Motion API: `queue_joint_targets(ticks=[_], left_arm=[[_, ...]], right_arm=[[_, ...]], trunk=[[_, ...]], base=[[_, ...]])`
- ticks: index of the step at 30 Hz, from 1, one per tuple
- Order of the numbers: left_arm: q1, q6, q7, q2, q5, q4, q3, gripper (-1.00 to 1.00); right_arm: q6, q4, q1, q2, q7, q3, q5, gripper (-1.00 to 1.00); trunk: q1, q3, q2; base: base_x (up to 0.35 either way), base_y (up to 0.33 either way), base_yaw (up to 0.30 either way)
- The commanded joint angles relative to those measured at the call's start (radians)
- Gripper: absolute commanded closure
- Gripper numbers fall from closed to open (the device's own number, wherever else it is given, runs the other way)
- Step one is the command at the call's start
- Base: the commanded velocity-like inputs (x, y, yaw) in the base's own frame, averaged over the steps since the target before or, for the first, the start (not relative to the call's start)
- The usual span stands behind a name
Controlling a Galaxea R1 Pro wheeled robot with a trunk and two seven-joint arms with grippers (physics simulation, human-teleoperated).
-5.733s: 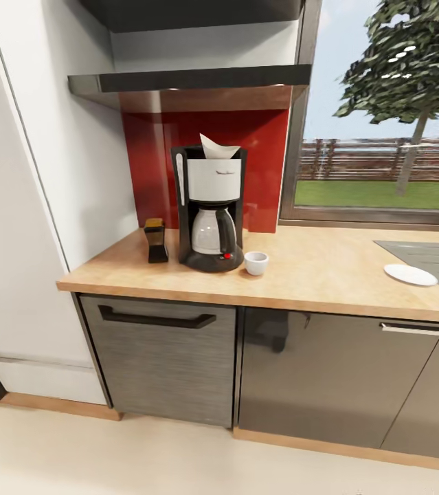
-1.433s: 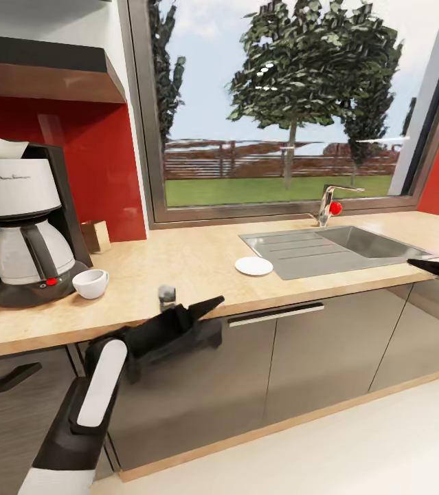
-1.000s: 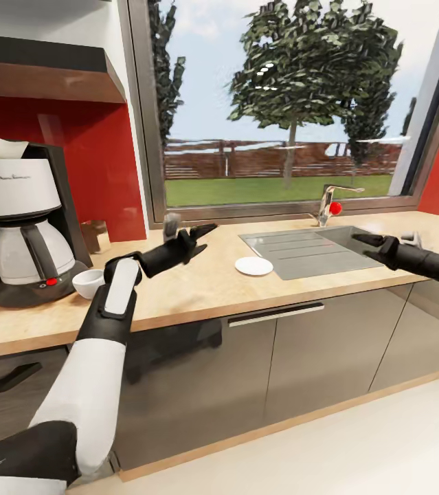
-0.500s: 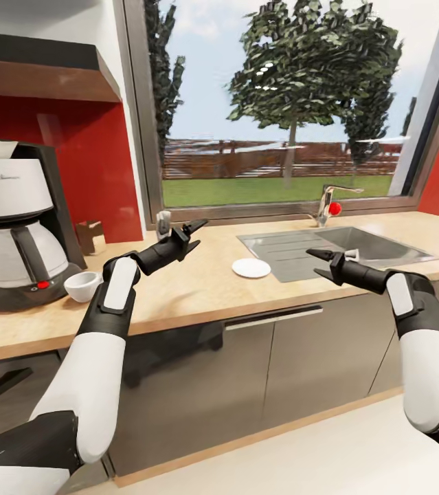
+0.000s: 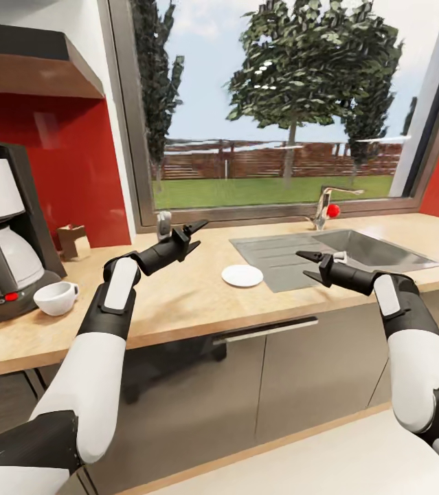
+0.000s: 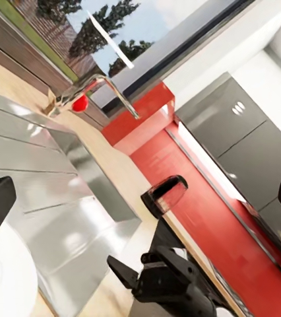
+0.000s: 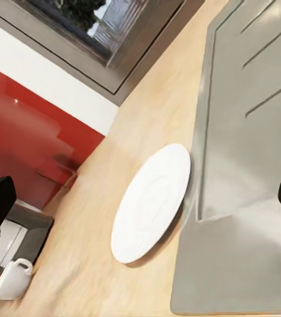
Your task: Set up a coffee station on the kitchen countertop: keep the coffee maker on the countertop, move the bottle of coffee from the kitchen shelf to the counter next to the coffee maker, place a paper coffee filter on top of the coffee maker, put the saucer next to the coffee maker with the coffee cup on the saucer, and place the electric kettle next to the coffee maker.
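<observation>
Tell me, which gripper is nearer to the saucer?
Right gripper, open, is nearer, just beside the saucer toward the sink. Left gripper, open, hovers farther, to the left of it.

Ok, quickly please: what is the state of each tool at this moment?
Left tool: open, holding nothing.
Right tool: open, holding nothing, near the saucer.

bare kitchen countertop [image 5: 198, 295] around saucer [image 5: 242, 276], sink [image 5: 356, 249] edge just beside
</observation>
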Motion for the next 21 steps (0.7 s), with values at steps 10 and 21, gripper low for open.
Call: queue_joint_targets(ticks=[10,21], left_arm=[[-0.001,0.007,-0.003,-0.001,-0.001,0.002,0.003,-1.00],[-0.001,0.007,-0.003,-0.001,-0.001,0.002,0.000,-1.00]], right_arm=[[0.004,0.031,-0.001,0.010,0.003,-0.002,0.005,-1.00],[0.004,0.032,-0.001,0.011,0.003,-0.002,0.005,-1.00]], trunk=[[0.000,-0.001,-0.001],[0.000,-0.001,-0.001]], base=[[-0.033,-0.121,0.002],[-0.008,-0.102,0.110]])
